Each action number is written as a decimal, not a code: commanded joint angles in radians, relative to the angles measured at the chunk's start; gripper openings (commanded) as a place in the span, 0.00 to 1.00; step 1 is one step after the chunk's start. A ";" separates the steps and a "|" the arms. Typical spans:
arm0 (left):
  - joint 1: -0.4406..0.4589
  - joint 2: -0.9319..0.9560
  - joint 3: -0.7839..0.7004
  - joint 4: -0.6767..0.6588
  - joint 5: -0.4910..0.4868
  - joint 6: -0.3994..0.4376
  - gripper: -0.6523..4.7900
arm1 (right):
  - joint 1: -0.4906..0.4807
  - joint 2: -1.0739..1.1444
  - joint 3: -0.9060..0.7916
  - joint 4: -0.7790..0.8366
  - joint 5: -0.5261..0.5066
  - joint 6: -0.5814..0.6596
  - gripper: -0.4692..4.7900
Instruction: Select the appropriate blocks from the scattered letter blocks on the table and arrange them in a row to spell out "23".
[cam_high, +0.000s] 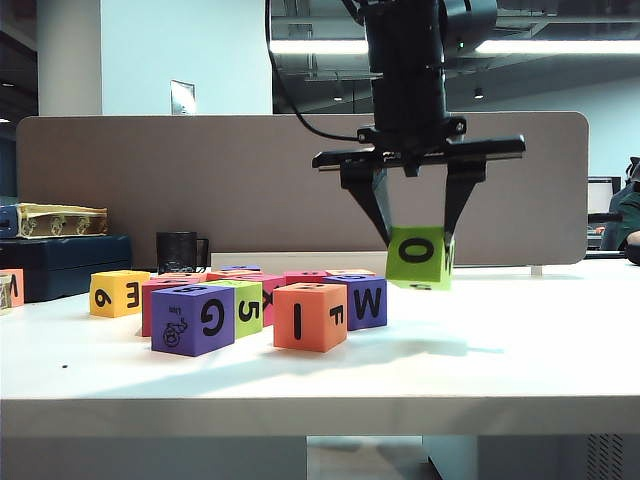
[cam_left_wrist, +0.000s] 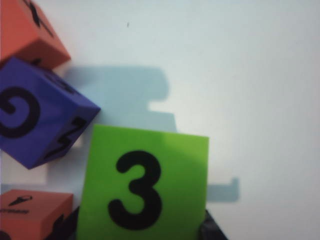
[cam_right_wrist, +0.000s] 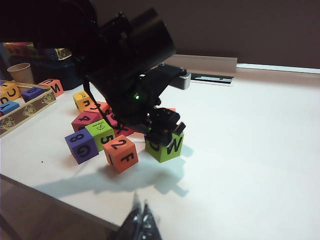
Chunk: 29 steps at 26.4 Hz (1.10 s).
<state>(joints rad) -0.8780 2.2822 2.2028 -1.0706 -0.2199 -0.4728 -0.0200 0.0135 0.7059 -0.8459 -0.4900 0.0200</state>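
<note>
My left gripper (cam_high: 420, 250) hangs over the table (cam_high: 520, 340), right of the pile, shut on a lime green block (cam_high: 420, 257) that shows an "O" face. The left wrist view shows this block's "3" face (cam_left_wrist: 142, 185) between dark fingers (cam_left_wrist: 212, 231). In the right wrist view the same block (cam_right_wrist: 166, 147) shows a "W", just above the table. An orange block (cam_high: 310, 315) with "I" and "F" faces rests at the front of the pile, its top a "2" (cam_right_wrist: 121, 152). My right gripper (cam_right_wrist: 141, 216) is shut and empty over the table's front edge.
The scattered letter blocks lie left of the held one: purple "G" (cam_high: 193, 318), green "5" (cam_high: 245, 305), purple "W" (cam_high: 365, 300), yellow (cam_high: 118, 292). Behind stand a black mug (cam_high: 180, 252) and stacked boxes (cam_high: 60, 250). A wooden tray of blocks (cam_right_wrist: 20, 117) lies far left.
</note>
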 joint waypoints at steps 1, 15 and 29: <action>-0.001 0.007 0.002 -0.005 -0.004 -0.008 0.55 | 0.000 -0.010 0.003 0.013 0.002 -0.007 0.09; -0.010 0.087 0.002 -0.058 0.000 -0.077 0.55 | 0.000 -0.010 0.003 0.013 0.002 -0.007 0.09; -0.006 0.087 0.003 -0.172 0.049 -0.005 0.77 | 0.000 -0.010 0.003 0.013 0.002 -0.006 0.09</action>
<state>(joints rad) -0.8837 2.3756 2.2032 -1.2388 -0.1711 -0.5102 -0.0196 0.0135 0.7059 -0.8459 -0.4904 0.0166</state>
